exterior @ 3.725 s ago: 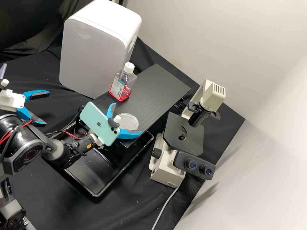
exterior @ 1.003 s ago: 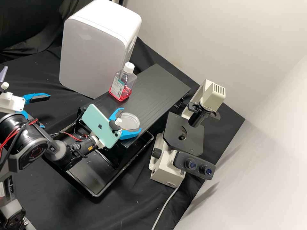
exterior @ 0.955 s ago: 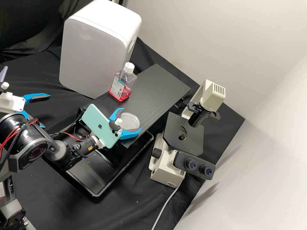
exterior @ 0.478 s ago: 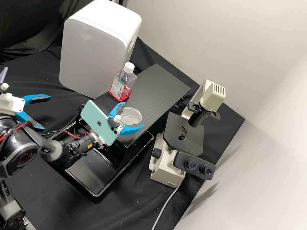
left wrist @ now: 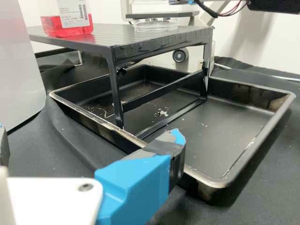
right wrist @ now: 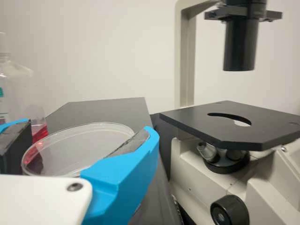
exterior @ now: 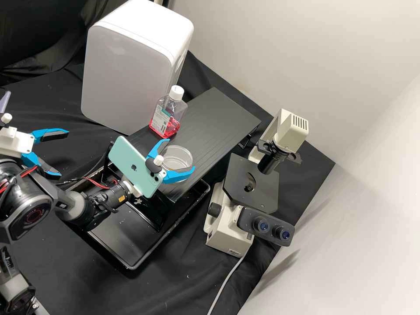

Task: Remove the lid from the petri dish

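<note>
- The right gripper [exterior: 178, 156], white with two bright blue fingers, is clamped across the round clear plastic lid [exterior: 174, 153]. It grips the lid by opposite edges, which judging by the hold keeps the thin disc level and the inside face untouched.
- In the right wrist view, the lid [right wrist: 77, 146] sits between the dark pad of one finger and the blue edge of the other. It is held roughly flat and looks empty and clean.
- The lid hangs just over the near end of the black ribbed metal platform [exterior: 218, 118], apart from its surface.
- In the left wrist view, the shallow clear petri dish base [left wrist: 154, 24] rests on that platform, directly beneath the lid. The lid appears to be already off the dish.
- The platform stands on thin legs inside a black rectangular tray [exterior: 131, 264], probably there to catch spills.
- The left gripper [exterior: 62, 152] hovers over the black cloth to one side, well apart from the dish. Its fingers are spread and hold nothing, so it seems to be parked out of the way.
- A clear flask of red liquid with a white cap [exterior: 166, 116] stands farther back on the platform, clear of the working end.
- A white and black microscope [exterior: 249, 205] stands beside the tray.
</note>
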Robot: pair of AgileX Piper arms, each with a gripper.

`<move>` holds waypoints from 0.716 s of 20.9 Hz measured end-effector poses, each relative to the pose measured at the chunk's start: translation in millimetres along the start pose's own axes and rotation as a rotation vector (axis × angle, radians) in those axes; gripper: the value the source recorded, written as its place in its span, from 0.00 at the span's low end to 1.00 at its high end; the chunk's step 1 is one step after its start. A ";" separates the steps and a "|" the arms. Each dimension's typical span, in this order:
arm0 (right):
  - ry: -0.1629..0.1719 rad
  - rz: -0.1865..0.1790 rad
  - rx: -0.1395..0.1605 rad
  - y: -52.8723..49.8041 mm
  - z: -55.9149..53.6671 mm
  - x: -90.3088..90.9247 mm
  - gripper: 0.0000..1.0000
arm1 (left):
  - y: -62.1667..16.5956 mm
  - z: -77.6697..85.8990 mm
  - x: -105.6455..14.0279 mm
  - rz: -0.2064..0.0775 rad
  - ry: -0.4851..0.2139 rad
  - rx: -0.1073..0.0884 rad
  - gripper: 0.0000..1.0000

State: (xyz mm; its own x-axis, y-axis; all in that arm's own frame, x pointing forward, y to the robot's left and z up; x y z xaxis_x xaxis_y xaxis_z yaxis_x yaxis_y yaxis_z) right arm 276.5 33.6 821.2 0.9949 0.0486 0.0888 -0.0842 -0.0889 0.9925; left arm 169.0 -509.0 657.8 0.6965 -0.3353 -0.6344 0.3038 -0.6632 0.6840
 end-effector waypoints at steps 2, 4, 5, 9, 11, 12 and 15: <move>0.011 -0.016 -0.017 -4.5 -3.1 -0.1 0.00 | 0.0 0.0 0.0 0.000 0.000 0.000 1.00; 0.029 -0.036 -0.041 -10.2 -8.0 -0.6 0.00 | 0.0 0.0 0.0 0.000 0.000 0.000 1.00; 0.037 -0.045 -0.048 -12.7 -10.1 -0.9 0.00 | 0.0 0.0 0.0 0.000 0.000 0.000 1.00; 0.057 -0.067 -0.056 -21.4 -17.5 -2.2 0.00 | 0.0 0.0 0.0 0.000 0.000 0.000 1.00; 0.060 -0.071 -0.062 -23.9 -19.5 -2.7 0.00 | 0.0 0.0 0.0 0.000 0.000 0.000 1.00; 0.057 -0.068 -0.063 -24.1 -19.7 -2.8 0.00 | 0.0 0.0 0.0 0.000 0.000 0.000 1.00; 0.053 -0.075 -0.062 -26.8 -18.9 -2.5 0.00 | 0.0 0.0 0.0 0.000 0.000 0.000 1.00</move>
State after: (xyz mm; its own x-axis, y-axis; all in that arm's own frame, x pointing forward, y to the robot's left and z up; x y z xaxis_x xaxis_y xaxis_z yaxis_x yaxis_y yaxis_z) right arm 275.2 54.6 796.1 0.9943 0.1057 0.0167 -0.0145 -0.0219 0.9997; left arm 169.0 -509.0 657.8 0.6965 -0.3353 -0.6344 0.3038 -0.6632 0.6840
